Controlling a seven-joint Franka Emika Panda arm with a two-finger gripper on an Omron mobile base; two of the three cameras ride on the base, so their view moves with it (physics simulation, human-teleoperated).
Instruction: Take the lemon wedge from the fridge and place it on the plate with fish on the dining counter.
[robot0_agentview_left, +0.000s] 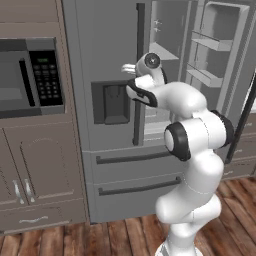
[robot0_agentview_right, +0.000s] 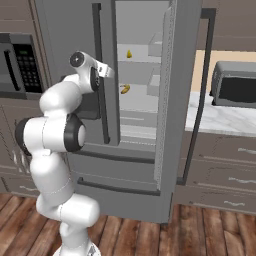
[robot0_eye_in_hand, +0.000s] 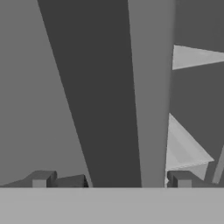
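The fridge (robot0_agentview_left: 100, 50) has its left door shut and its right door (robot0_agentview_right: 175, 75) swung open. Inside, on an upper shelf, lies the tiny bright yellow lemon wedge (robot0_agentview_right: 129, 53). My gripper (robot0_eye_in_hand: 111, 181) is raised in front of the left door, close to that door's long dark handle (robot0_agentview_right: 97, 50) and left of the opening. In the hand view its fingertips (robot0_eye_in_hand: 41, 179) stand wide apart and open, with nothing between them, and the dark handle (robot0_eye_in_hand: 100, 96) and the door's grey edge rise straight ahead. The plate with fish and the dining counter are out of view.
A darker orange-yellow bit (robot0_agentview_right: 125, 89) lies one shelf lower. A dark built-in microwave (robot0_agentview_left: 30, 75) sits in the cabinets left of the fridge. On the right, a toaster oven (robot0_agentview_right: 235, 85) stands on a marble counter (robot0_agentview_right: 220, 120). The open door's shelves (robot0_agentview_left: 212, 42) jut out.
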